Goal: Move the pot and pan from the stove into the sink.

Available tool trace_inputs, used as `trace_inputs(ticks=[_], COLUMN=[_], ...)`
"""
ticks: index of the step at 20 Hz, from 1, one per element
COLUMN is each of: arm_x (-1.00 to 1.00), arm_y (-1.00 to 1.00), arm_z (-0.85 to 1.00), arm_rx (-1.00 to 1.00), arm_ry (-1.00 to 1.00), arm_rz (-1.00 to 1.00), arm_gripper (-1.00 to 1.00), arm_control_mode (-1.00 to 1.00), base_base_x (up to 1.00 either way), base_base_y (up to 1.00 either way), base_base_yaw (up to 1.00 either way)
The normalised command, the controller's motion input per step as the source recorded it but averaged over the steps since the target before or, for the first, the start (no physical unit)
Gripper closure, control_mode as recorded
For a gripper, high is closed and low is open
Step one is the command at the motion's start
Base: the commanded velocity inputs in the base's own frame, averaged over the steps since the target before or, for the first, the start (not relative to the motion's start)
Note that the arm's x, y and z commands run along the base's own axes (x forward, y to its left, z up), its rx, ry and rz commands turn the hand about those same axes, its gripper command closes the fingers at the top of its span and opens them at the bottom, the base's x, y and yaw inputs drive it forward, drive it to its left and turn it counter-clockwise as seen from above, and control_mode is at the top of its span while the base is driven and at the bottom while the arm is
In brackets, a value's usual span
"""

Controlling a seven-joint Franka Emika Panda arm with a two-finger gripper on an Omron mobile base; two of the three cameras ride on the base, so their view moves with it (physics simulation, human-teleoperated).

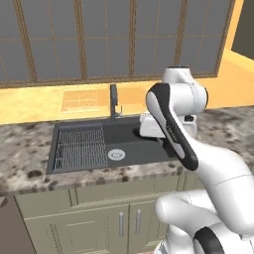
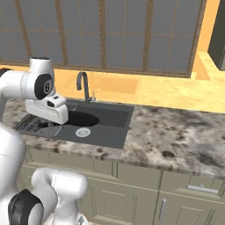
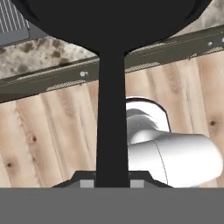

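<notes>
We see the pan (image 3: 109, 17) in the hand view as a broad black round body across the top, with its long thin handle running straight down to the bottom edge, where it meets the tool (image 3: 112, 181). The tool is closed tight on that handle, its tips just showing on either side of it. In the right base view a dark round shape (image 2: 81, 118) sits low in the sink (image 2: 110, 127), at about three o'clock from the white hand; we take it for the same pan, though we cannot tell whether it rests on the basin floor.

The sink lies sunk into the speckled stone table (image 2: 176, 136). Its ribbed draining grid (image 1: 79, 146) fills the nine o'clock half in the left base view, and the round silver drain (image 1: 116, 154) sits near the middle. The tall grey faucet (image 1: 113, 101) stands at the twelve o'clock rim.

Beyond the table runs a warm yellow ledge under a row of grey windows (image 1: 99, 39). Olive cabinet doors (image 1: 99, 218) close the table's front.
</notes>
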Motion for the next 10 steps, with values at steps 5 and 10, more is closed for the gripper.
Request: trace_inputs(ticks=[5,10], arm_x=[0.56,0.73], arm_y=[-0.11,-0.02], arm_z=[-0.24,-0.30], arm_rx=[0.00,0.00], arm_ry=[0.14,0.10], arm_rz=[0.01,0.01], arm_gripper=[1.00,1.00], arm_control_mode=[-1.00,-1.00], base_base_x=[0.00,0.00], base_base_y=[0.00,0.00], base_base_yaw=[0.00,0.00])
